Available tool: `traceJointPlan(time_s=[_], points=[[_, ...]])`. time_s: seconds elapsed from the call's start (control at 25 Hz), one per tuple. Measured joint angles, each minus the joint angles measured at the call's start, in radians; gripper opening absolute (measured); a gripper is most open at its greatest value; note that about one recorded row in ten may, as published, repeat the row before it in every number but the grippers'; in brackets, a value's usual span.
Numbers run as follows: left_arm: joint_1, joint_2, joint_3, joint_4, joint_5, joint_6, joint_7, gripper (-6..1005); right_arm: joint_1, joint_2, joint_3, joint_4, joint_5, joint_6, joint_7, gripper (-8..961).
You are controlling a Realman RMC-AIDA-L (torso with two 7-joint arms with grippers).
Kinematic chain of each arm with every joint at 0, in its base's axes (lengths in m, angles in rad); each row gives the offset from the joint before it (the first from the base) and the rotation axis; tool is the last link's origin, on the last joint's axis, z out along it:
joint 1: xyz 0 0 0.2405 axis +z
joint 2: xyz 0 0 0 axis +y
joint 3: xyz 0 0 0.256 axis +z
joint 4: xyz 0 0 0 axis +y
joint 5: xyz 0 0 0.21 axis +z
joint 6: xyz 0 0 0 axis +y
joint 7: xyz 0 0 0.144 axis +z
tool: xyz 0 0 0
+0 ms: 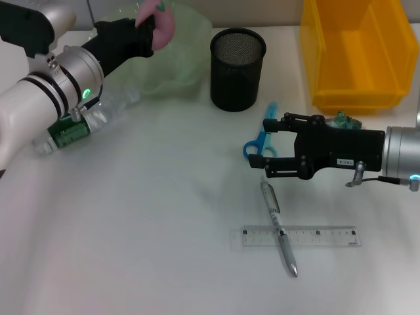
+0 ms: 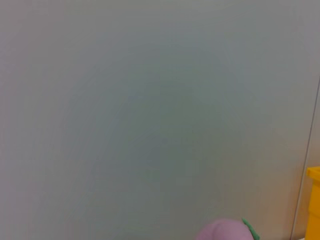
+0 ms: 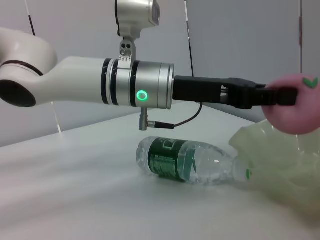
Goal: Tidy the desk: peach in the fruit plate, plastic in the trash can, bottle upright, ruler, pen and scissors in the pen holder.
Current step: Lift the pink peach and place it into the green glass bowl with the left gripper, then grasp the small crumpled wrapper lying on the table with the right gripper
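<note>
Op: Currently L gripper (image 1: 152,29) clamped on the peach (image 1: 162,25), holding it in the air over the fruit plate (image 1: 184,59), the pale green one at the back-left of the desk (image 1: 144,230). Wrist cam only catches the peach edge.

Obs: Risks from here?

Op: My guess: let go from this height and the peach could bounce or roll off the plate rim; cause would be dropping without lowering first. Also the bottle (image 1: 79,128) lies on its side right under the L forearm, near the plate. Dip the elbow on descent and I could knock it rolling.

Obs: Arm pose?

Op: L arm reaches in from the left, forearm about level, wrist pointing toward the plate. R gripper (image 1: 257,147) low over the desk centre-right, fingers spread, nothing held, hanging just over the scissors (image 1: 258,139). R arm comes in level from the right edge.

Obs: Rest of items?

Op: Pen (image 1: 278,226) lies across the ruler (image 1: 298,237), touching, front of the R gripper. Pen holder (image 1: 237,69) upright beside the plate, nothing visible in it. Yellow bin (image 1: 354,52) back-right. Plastic (image 1: 344,119) is a small bit just in front of the bin, partly hidden by the R gripper.
</note>
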Motion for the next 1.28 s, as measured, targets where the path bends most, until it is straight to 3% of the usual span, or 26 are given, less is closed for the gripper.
traceJointPlan(time_s=[0.6,1.28], points=[[0.008,0.0,-0.045,-0.01,0.0,0.019,0.0,98,0.002,0.0,0.0,-0.001,-0.003,0.0,-0.003,738],[0.005,0.0,-0.044,-0.012,0.002,0.017,0.0,792,-0.002,0.001,0.0,0.004,-0.006,0.008,-0.004,733]])
